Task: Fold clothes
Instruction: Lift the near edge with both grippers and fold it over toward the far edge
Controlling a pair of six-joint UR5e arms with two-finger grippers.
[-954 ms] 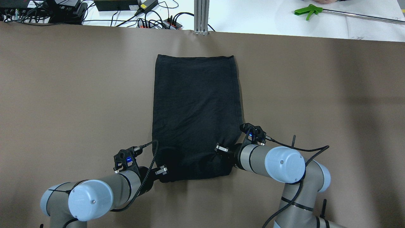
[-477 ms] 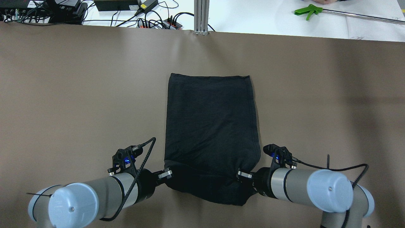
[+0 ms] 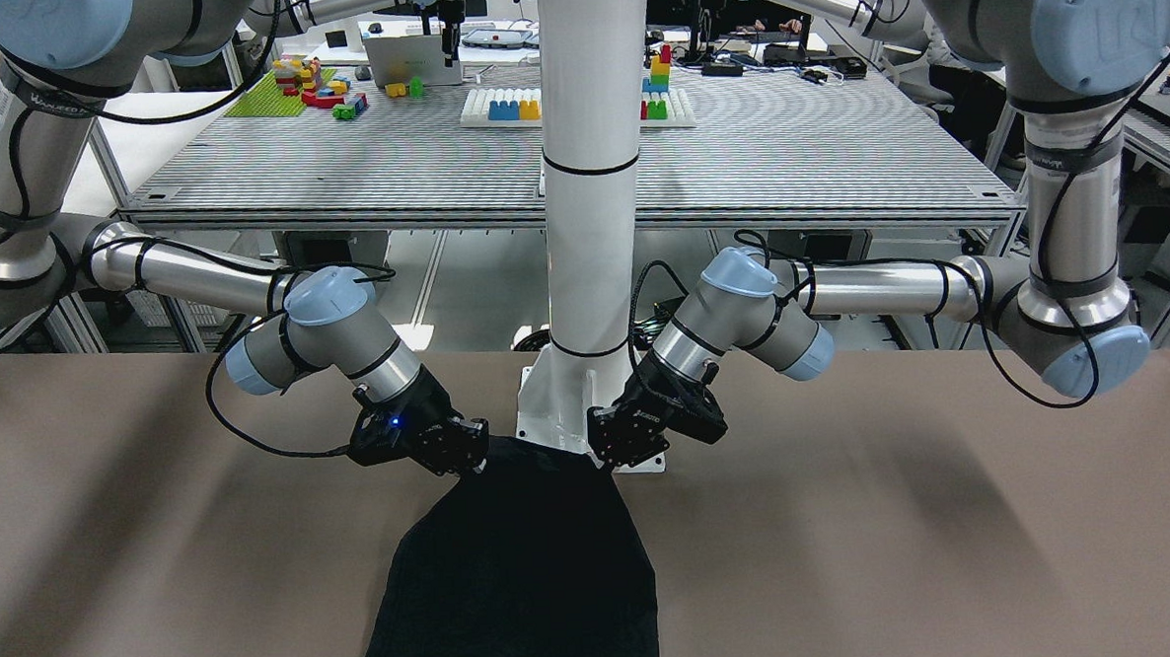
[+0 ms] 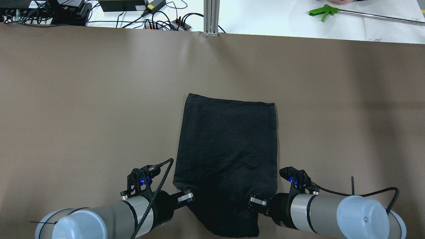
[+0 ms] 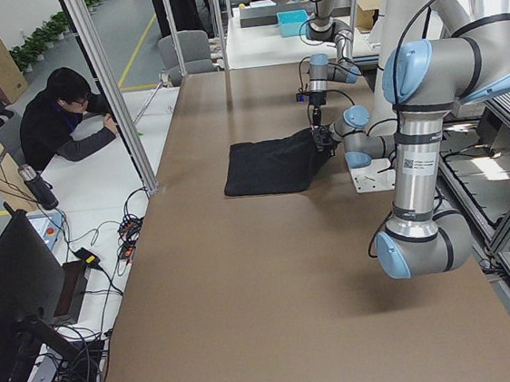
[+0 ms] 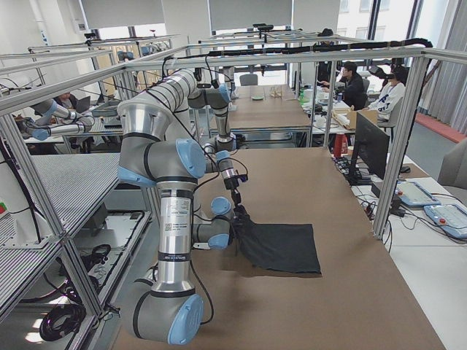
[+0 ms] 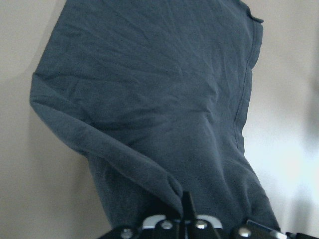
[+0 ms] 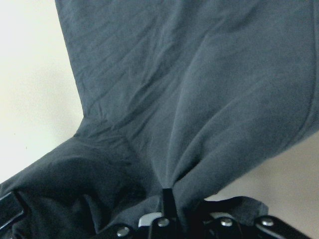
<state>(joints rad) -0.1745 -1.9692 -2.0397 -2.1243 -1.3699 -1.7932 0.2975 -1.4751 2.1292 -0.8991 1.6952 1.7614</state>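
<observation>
The black garment (image 4: 229, 146) is laid lengthwise on the brown-covered table (image 4: 83, 99), near the middle of its width and in the half closest to the robot. Its far hem is spread flat and straight, and most of its length is rested smoothly on the cover. The near end is raised and bunched, with a dark mass of cloth gathered below the grippers in the overhead view. The near left corner is pinched in the left gripper (image 4: 188, 196), whose jaws are closed on a gathered ridge of fabric, as is seen in the left wrist view. The fabric in from the near right corner is held likewise in the right gripper (image 4: 255, 200), its jaws pressed together on cloth from which creases are fanned outward in the right wrist view. In the front-facing view both grippers are seen low over the table, on either side of the base of the white pillar (image 3: 588, 170), with the raised edge stretched between them. Beyond the table's far edge, cables (image 4: 159, 20) and a green-handled tool (image 4: 323, 11) are laid on a white surface. A person (image 5: 65, 124) is seated at the bench on that side.
</observation>
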